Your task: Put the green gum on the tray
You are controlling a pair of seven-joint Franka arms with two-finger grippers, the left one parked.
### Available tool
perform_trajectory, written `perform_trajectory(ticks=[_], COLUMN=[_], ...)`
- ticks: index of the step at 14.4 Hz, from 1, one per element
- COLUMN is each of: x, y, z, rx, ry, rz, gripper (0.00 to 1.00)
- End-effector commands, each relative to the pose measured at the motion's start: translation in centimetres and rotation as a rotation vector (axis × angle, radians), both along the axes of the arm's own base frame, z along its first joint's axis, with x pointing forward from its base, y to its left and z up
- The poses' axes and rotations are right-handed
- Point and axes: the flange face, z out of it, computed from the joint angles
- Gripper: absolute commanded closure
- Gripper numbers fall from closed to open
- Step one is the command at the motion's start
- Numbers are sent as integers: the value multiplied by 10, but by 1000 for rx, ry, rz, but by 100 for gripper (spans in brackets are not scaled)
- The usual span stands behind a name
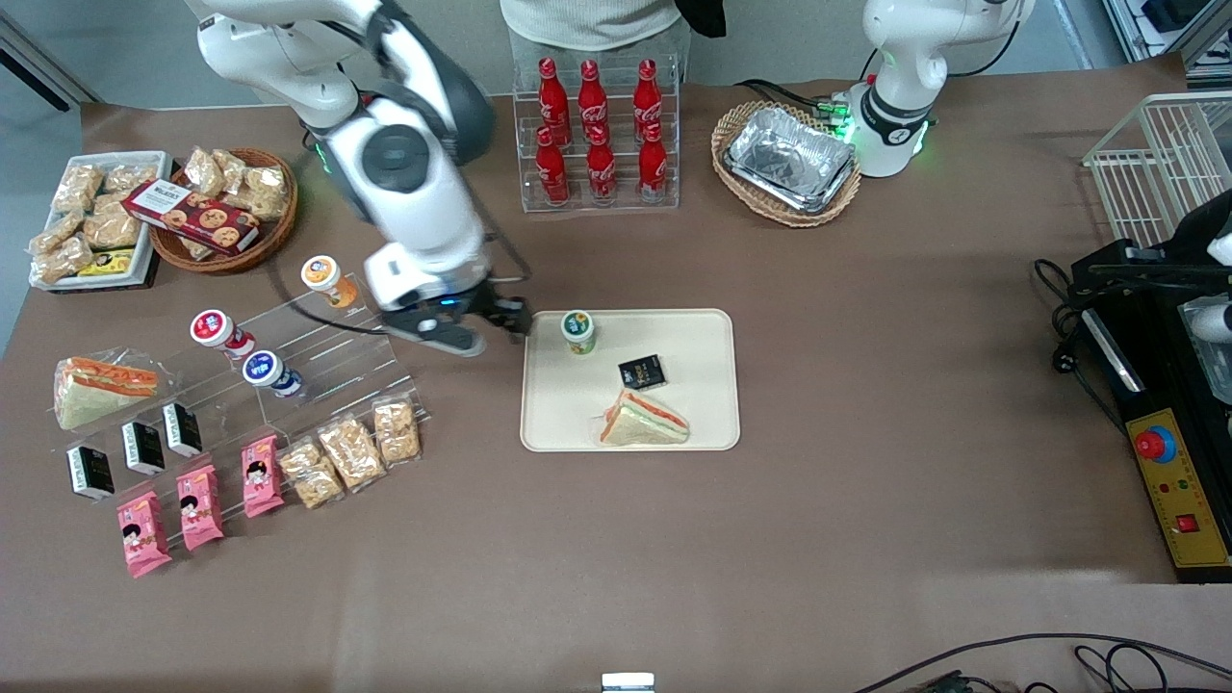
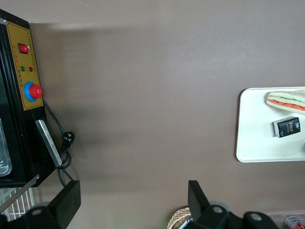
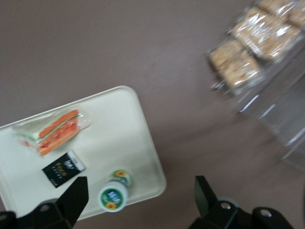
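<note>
The gripper [image 1: 507, 319] hung over the bare table just beside the tray's [image 1: 693, 423] rim, at the corner toward the working arm's end and farther from the front camera. Its fingers [image 3: 75, 198] were spread wide with nothing between them and touched nothing.

The green gum [image 1: 577, 331] stood upright on the tray, its long axis vertical and its green-and-white lid facing up. It sat inside that same corner, near the rim. From the wrist camera, the green gum [image 3: 113, 196] showed between the two spread fingers, clear of both, lower than the hand.

Also on the tray, nearer the front camera than the gum, lay a small black packet [image 1: 642, 371] and a wrapped sandwich [image 1: 643, 422], each apart from the canister.
</note>
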Motion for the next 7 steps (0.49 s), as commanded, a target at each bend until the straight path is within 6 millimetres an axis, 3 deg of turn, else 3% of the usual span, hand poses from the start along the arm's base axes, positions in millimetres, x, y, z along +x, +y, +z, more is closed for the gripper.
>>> perform_trajectory(ticks=[1, 3, 5, 7], x=[34, 56, 68, 72], y=[-82, -134, -177, -200], z=[53, 79, 89, 95], rx=[15, 18, 17, 16], ry=[49, 58, 64, 55], rz=[81, 133, 178, 185], gripper=[1, 1, 1, 0])
